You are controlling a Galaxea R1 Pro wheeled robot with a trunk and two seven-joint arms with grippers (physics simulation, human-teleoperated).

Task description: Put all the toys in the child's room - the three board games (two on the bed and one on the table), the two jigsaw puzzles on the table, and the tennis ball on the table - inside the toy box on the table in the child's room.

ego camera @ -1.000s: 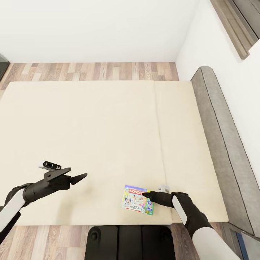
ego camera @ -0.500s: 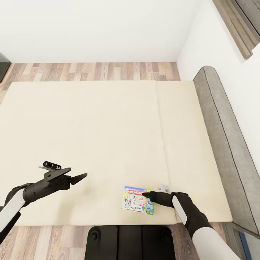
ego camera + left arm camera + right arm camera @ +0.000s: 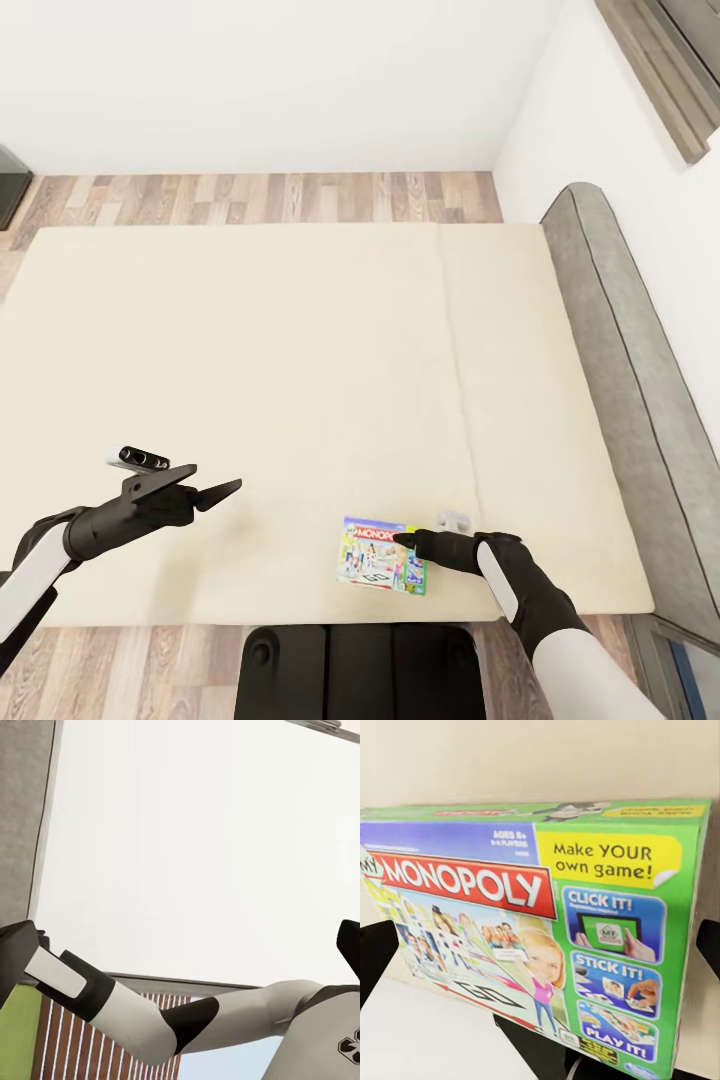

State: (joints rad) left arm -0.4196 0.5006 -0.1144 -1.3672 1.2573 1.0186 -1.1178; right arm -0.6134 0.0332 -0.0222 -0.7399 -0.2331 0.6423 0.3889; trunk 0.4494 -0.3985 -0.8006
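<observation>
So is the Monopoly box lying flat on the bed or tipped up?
Tipped up: the Monopoly box is held off the bed, near its front edge, in the right gripper.

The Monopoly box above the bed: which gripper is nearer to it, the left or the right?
Right. The right gripper holds the Monopoly box, its jaws at the box's right edge. The left gripper hangs over bare bed, well off to the box's left.
</observation>
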